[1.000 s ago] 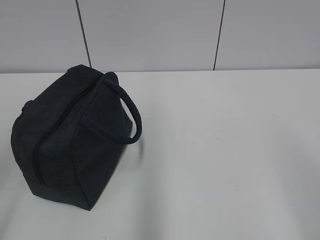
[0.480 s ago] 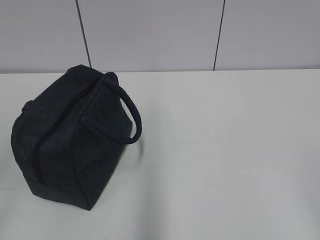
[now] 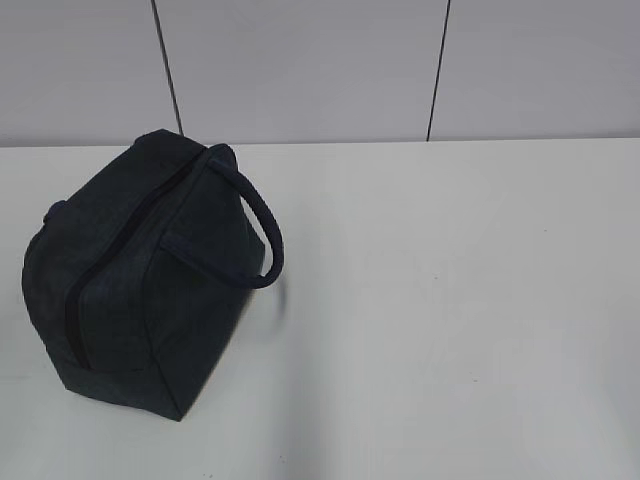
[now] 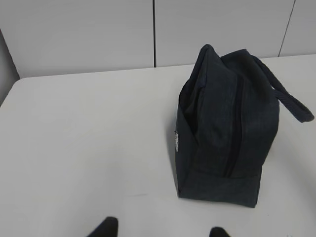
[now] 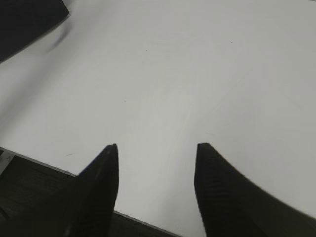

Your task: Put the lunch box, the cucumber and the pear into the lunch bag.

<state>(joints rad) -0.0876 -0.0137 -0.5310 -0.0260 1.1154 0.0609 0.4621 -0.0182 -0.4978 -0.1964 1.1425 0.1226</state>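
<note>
One lunch bag (image 3: pixel 140 275) stands on the left part of the white table (image 3: pixel 450 300) in the exterior view. Its long axis runs from the near left edge toward the far wall, and the zipper seems drawn together; one handle (image 3: pixel 255 230) loops out to the right.

In the left wrist view, the bag (image 4: pixel 227 128) is right of centre. Only two tips of the left gripper (image 4: pixel 160 232) show, spread apart and empty.

In the right wrist view, the right gripper (image 5: pixel 155 153) hangs spread over bare table, and a corner of the bag (image 5: pixel 24 19) is cut off at top left.

R gripper (image 5: pixel 157 148): matte black tapered fingers, pointed tips. L gripper (image 4: pixel 160 229): black tips only.
</note>
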